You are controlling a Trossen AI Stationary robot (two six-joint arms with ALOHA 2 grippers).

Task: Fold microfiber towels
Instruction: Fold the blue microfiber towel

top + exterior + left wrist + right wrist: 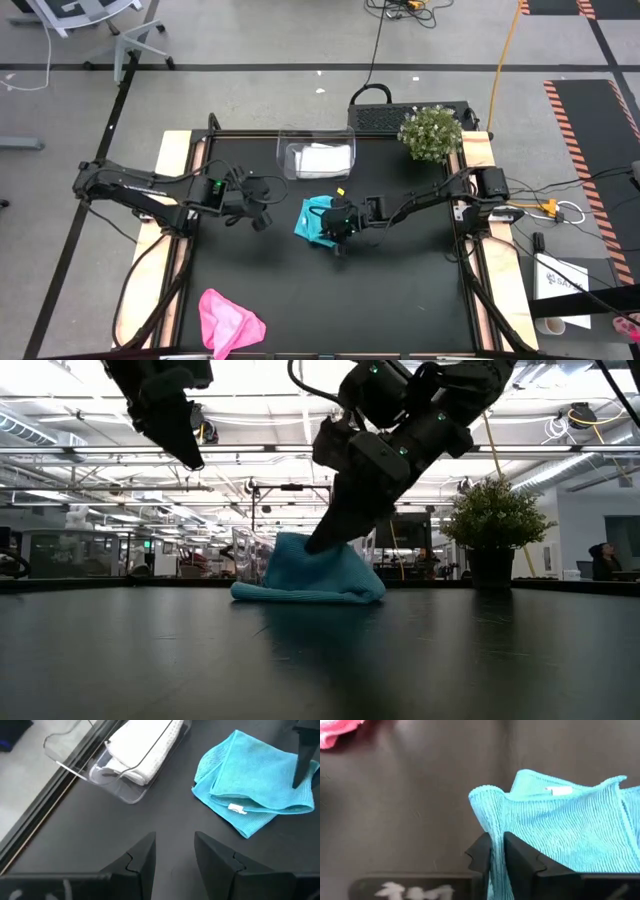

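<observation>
Right end effector (pixel 497 851), at frame centre in the high view, pinches an edge of the folded teal towel (pixel 318 220) on the bench (pixel 400 290). Left end effector (pixel 175 852), left of centre, hovers narrowly parted, holding nothing. Pink towel (pixel 228 320) lies lower left.

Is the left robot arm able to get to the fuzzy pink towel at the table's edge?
Probably yes. The left gripper hangs open and empty, and only bare black table lies between it and the crumpled pink towel.
</observation>
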